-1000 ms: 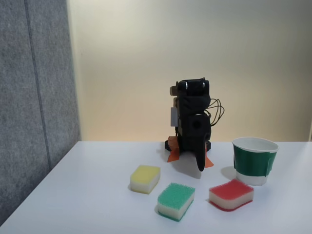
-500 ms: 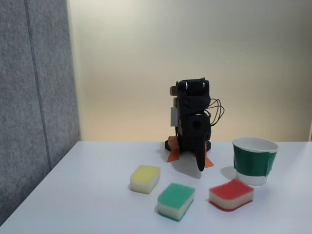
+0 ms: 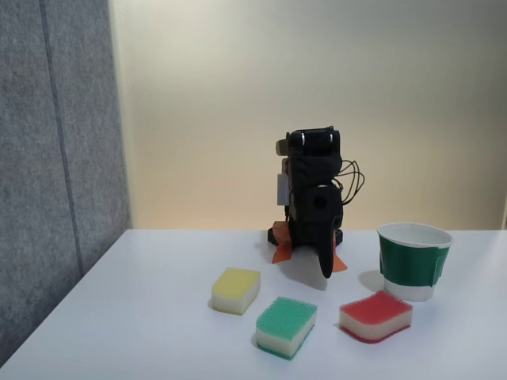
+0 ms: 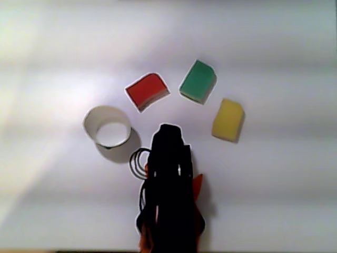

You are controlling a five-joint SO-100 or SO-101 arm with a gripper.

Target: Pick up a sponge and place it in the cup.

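The red-topped sponge lies flat on the white table, in front of the cup and slightly left of it in the fixed view. In the other view the sponge lies just beyond the cup. The cup is white with a dark green band, stands upright and looks empty. My black arm is folded up at the back of the table. Its gripper points down near the tabletop as one narrow tip, shut and holding nothing, well apart from the sponge and left of the cup.
A green-topped sponge lies left of the red one, and a yellow sponge lies further left. A grey felt panel walls the table's left side. Black cables loop beside the upper part of the folded arm.
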